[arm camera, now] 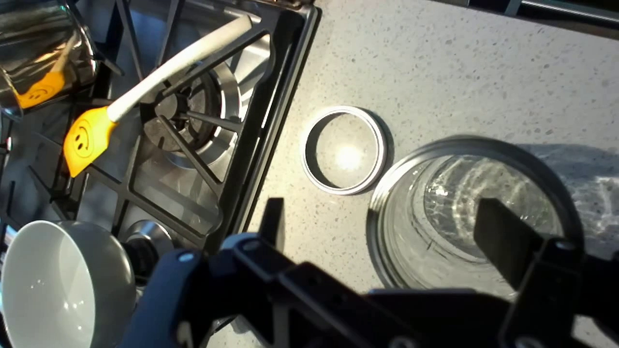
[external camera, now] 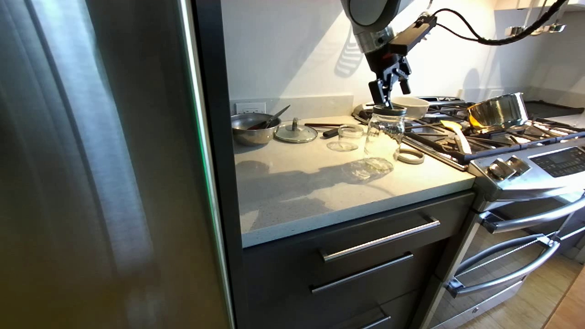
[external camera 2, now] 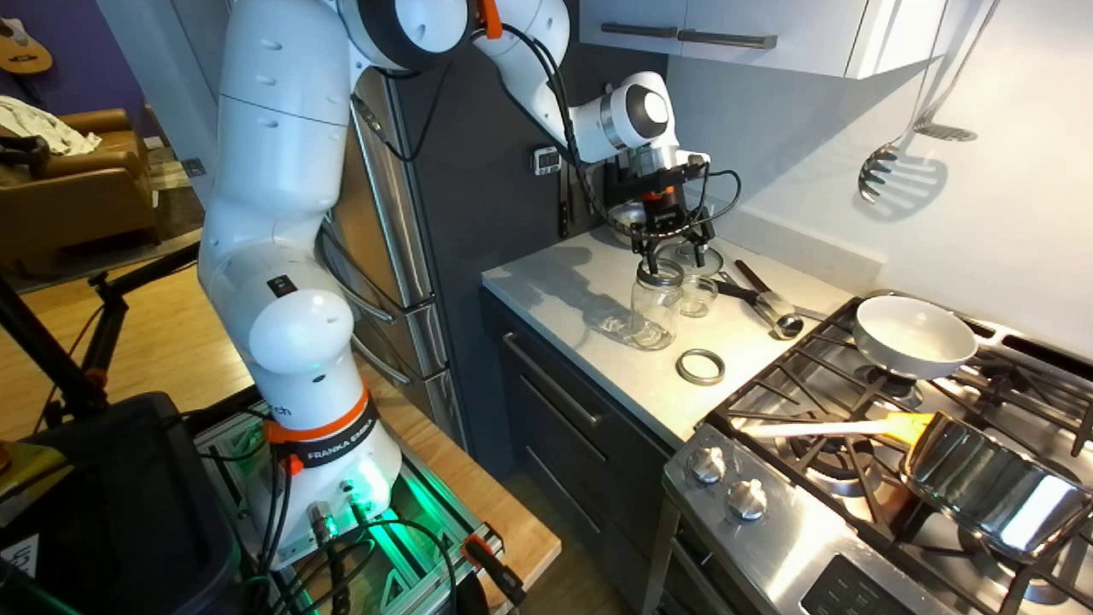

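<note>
Wrist view: black two-finger gripper (arm camera: 381, 210) is spread nice and wide, one finger over or just inside the mouth (can't tell which) of a tall clear-glass jar (arm camera: 449, 237). Jar's upright on the pale speckled-stone bench (arm camera: 435, 63), silver metal ring (arm camera: 381, 147) lying between it and the black-grated steel stove (arm camera: 159, 211).

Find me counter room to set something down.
Widest: front stretch of counter, between the dark panel and the tall jar. Smaller: between metal ring and front edge. Crowded: the back, with pan and glass lid, and around that jar, where the tool hangs.
</note>
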